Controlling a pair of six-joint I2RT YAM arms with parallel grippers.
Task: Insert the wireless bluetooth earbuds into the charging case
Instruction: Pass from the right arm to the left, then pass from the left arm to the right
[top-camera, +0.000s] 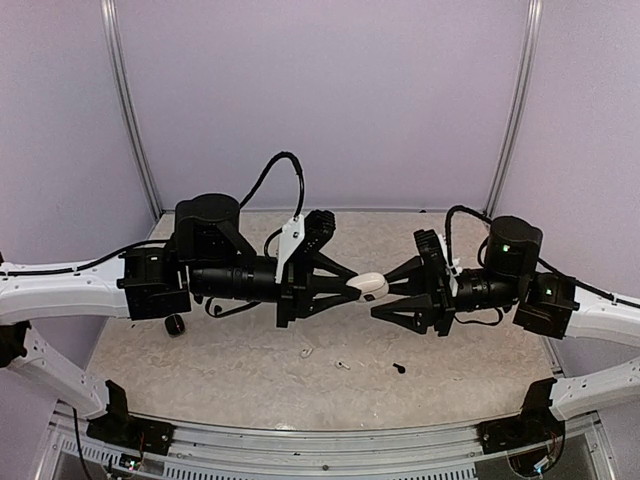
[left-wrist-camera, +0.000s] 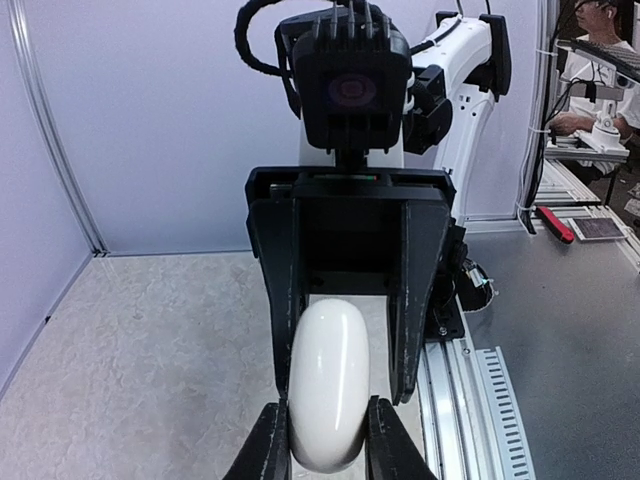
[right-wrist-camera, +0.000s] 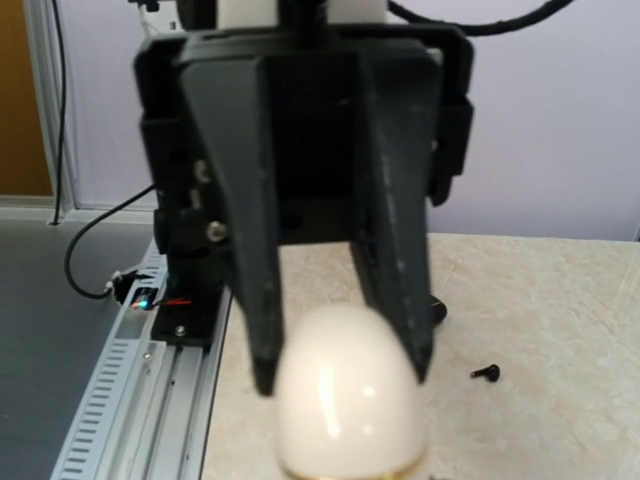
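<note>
Above the bench (top-camera: 200, 370), the left gripper (left-wrist-camera: 326, 450) pinches the white case (left-wrist-camera: 328, 390). The right gripper (left-wrist-camera: 347, 385) is loosely parted round its far end. The earbuds (top-camera: 306, 352) lie below, probably tiny, light and slippery. Pinch each gently across its body.

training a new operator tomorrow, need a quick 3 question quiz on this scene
1. True or false: the white charging case rests on the table.
2. Which gripper clamps the case? A) left gripper B) right gripper C) neither
3. Fill in: on the table towards the arm bases lie two white earbuds and one ____ earbud.

Key
1. False: it is held in the air between the two arms.
2. A. The right gripper only flanks the case's far end, jaws apart.
3. Black.
</note>
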